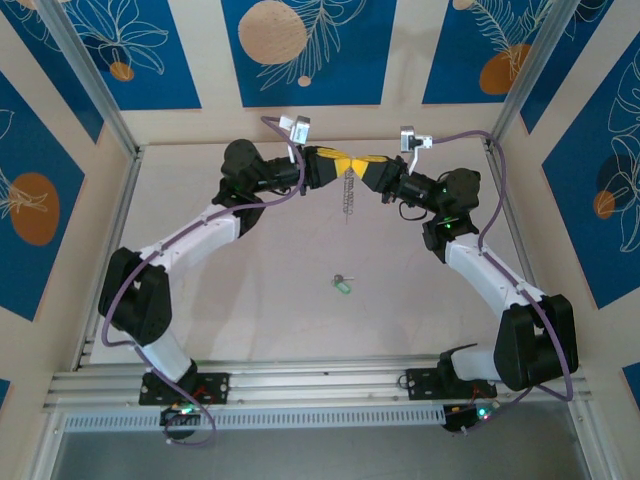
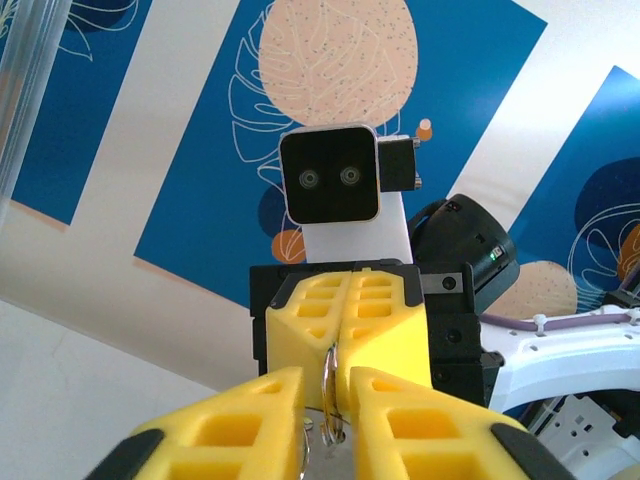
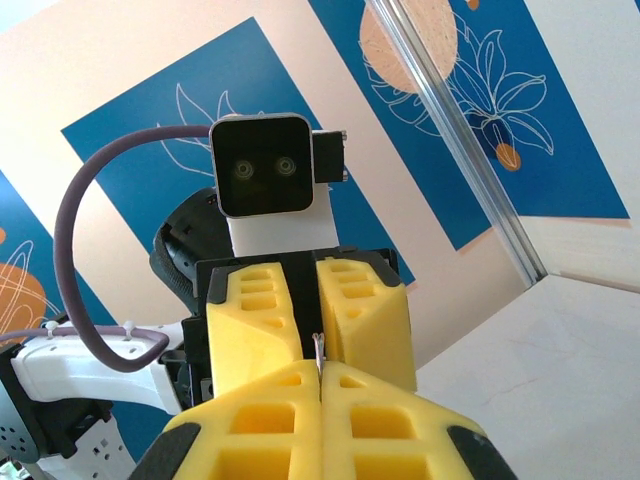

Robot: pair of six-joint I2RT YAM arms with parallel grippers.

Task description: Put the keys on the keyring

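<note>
The keyring (image 1: pixel 349 190), a thin metal loop with small silvery pieces dangling below it, hangs in the air above the far middle of the table. My right gripper (image 3: pixel 320 372) is shut on the keyring's (image 3: pixel 318 347) edge. Facing it, my left gripper (image 2: pixel 327 385) stands narrowly open, and the keyring (image 2: pixel 334 385) sits in the gap between its yellow fingers without being squeezed. From above, the left gripper (image 1: pixel 337 164) and the right gripper (image 1: pixel 363 165) meet tip to tip. One of the keys (image 1: pixel 341 284), small with a pale green head, lies on the table well nearer the arms.
The table (image 1: pixel 250 310) is a pale board fenced by aluminium rails (image 1: pixel 300 385) at the front and posts at the corners. Blue patterned wall panels stand behind and on both sides. Purple cables (image 1: pixel 280 130) loop off both wrists.
</note>
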